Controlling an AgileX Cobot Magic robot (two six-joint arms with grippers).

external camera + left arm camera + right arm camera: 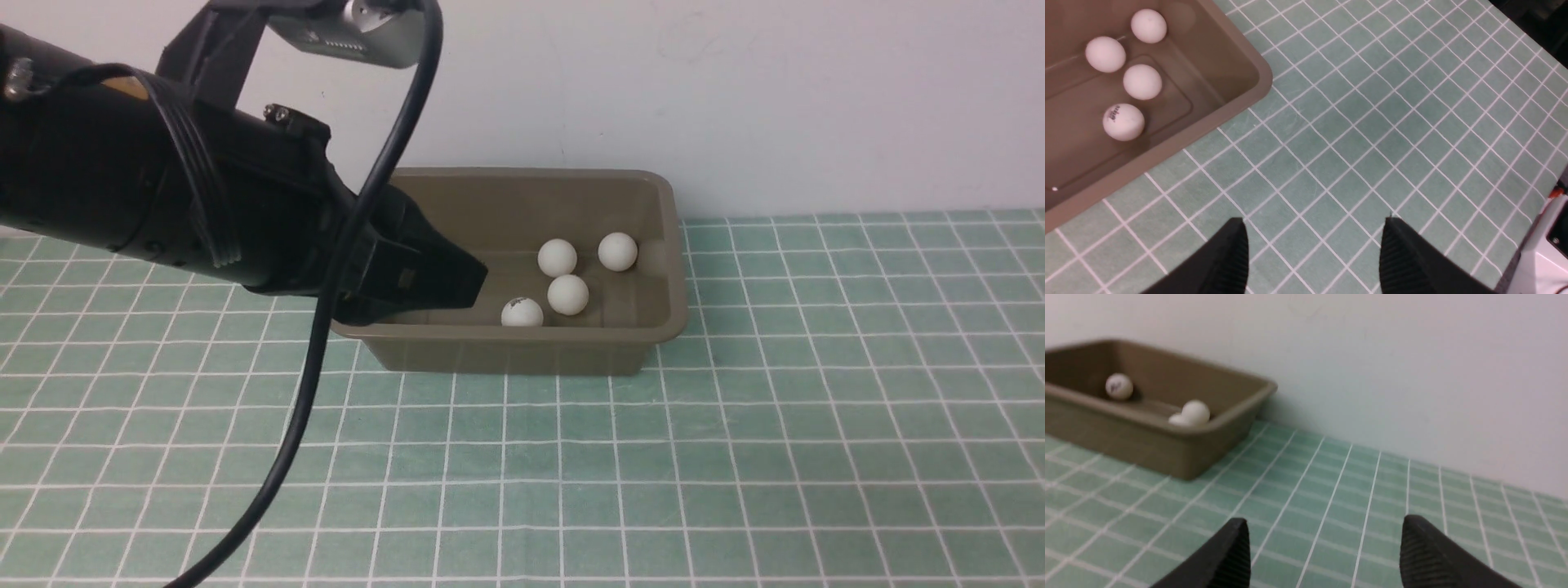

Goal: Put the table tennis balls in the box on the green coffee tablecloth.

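Note:
The olive-brown box [522, 333] stands on the green coffee tablecloth [735, 449] against the back wall. Several table tennis balls lie in its right half; one [522, 313] carries a dark mark and another [568, 294] lies just behind it. My left gripper [469, 286] hangs over the cloth in front of the box. In the left wrist view that gripper [1313, 228] is open and empty above bare cloth, with the box [1261, 77] and the marked ball [1123, 121] off to one side. My right gripper [1325, 524] is open and empty, low over the cloth, well away from the box [1229, 412].
A white wall [735, 98] rises right behind the box. A black cable [302, 392] hangs from my left arm down over the cloth's front left. A white robot part [1547, 245] shows at the edge of the left wrist view.

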